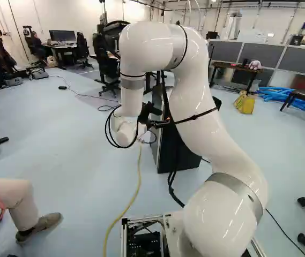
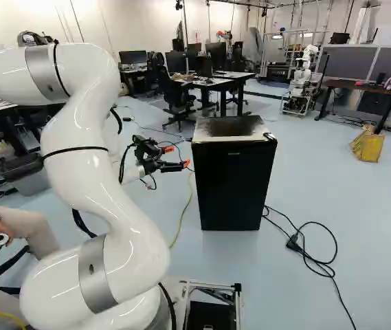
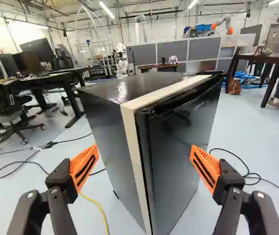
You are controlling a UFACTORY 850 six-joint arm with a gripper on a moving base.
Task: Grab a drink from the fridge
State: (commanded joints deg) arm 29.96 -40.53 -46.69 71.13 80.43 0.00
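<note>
In the right base view my gripper (image 2: 174,166) stands just beside the black fridge (image 2: 233,182), near its upper part on the side toward the arm. The wrist view shows the gripper (image 3: 144,169) wide open, its two orange pads apart, with the fridge (image 3: 178,147) ahead between them. The fridge's near corner, with a pale strip between body and door, faces the gripper. Its door looks closed. Nothing is held. No drink can be seen.
A black cable (image 2: 315,258) lies on the floor beside the fridge. A yellow cable (image 1: 133,198) runs along the floor. Desks and office chairs (image 2: 176,96) stand behind, and another robot (image 2: 301,86) farther back. A seated person's leg (image 1: 21,206) is left of the base.
</note>
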